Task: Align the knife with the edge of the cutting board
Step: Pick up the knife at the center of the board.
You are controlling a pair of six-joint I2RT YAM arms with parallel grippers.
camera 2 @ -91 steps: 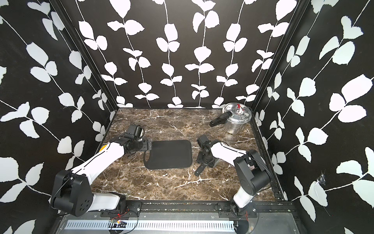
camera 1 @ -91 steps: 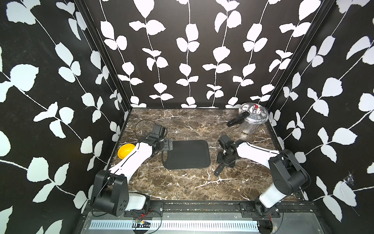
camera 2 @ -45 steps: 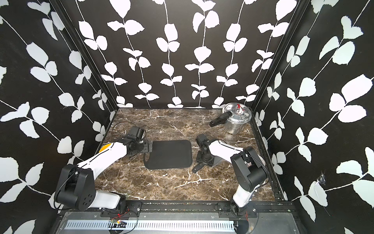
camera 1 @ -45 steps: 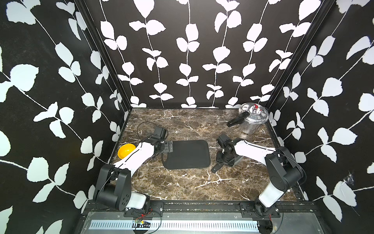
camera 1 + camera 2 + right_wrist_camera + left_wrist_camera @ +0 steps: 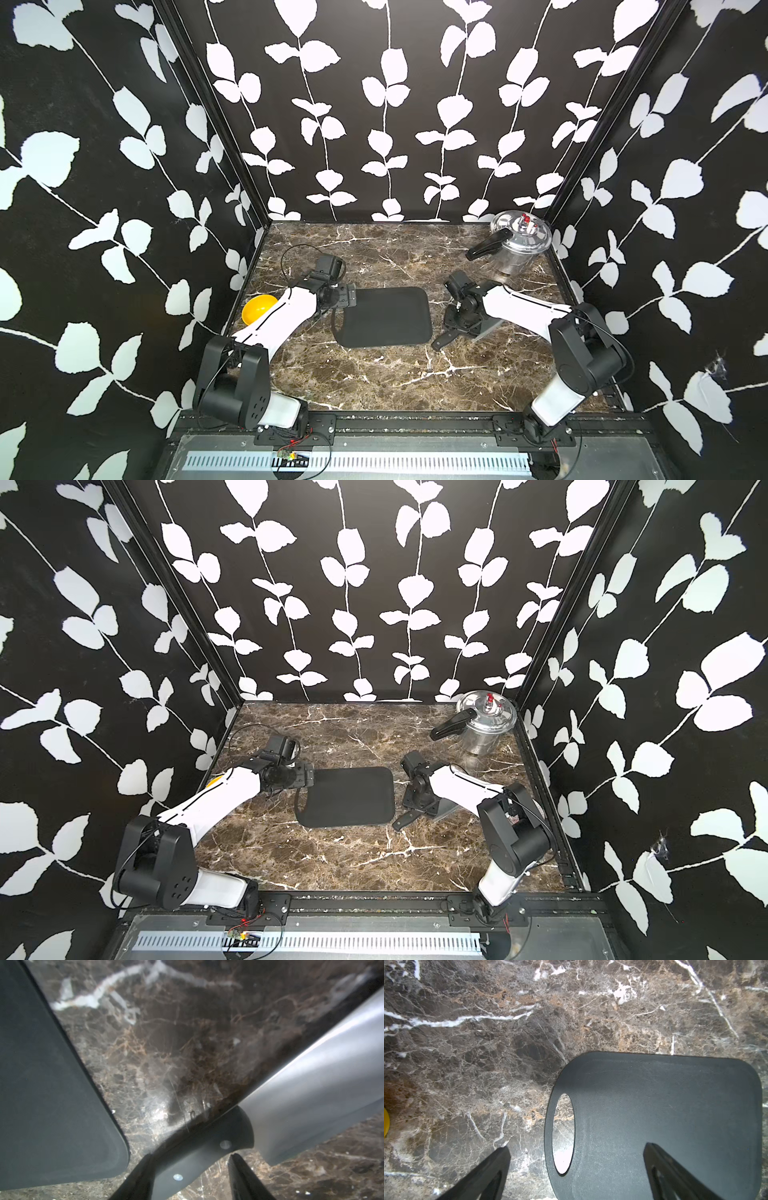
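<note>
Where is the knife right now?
In both top views the knife lies on the marble table just off the right edge of the cutting board, skewed to it, handle end nearest the robot and straddled by the right gripper.

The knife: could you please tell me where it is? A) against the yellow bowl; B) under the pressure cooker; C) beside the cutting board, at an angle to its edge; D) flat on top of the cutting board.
C: in the right wrist view the knife slants away from the cutting board, with bare marble between them.
</note>
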